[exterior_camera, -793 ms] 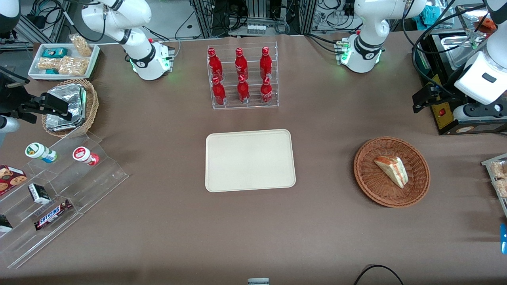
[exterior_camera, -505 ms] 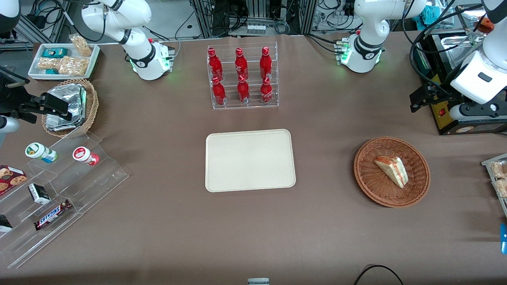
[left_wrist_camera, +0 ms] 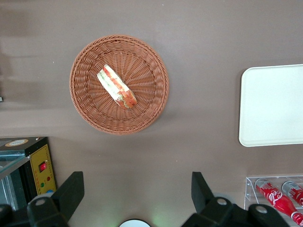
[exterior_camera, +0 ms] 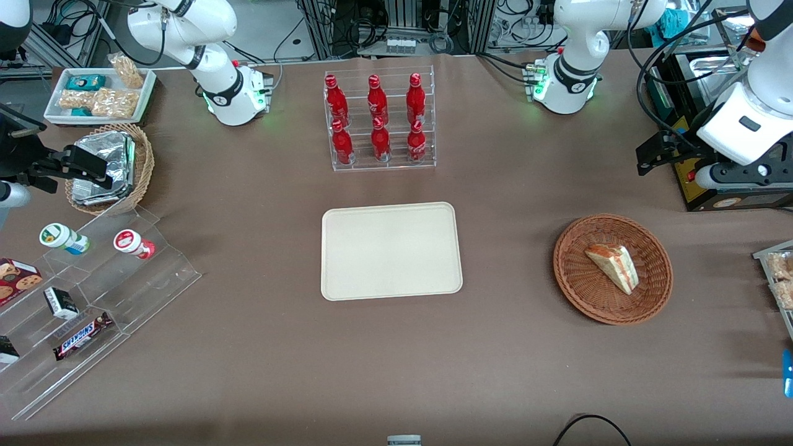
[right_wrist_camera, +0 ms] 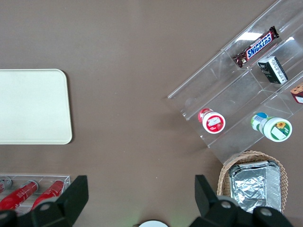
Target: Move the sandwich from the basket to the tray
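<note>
Pincer hovering spread, empty, high above surface; sandwich lying in basket nearer front camera; tray toward parked arm's end.

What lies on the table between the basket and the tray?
Nothing: between basket and tray, the front view shows only bare tablecloth. The claw hangs open, high above.

brown table with tray, basket
</note>
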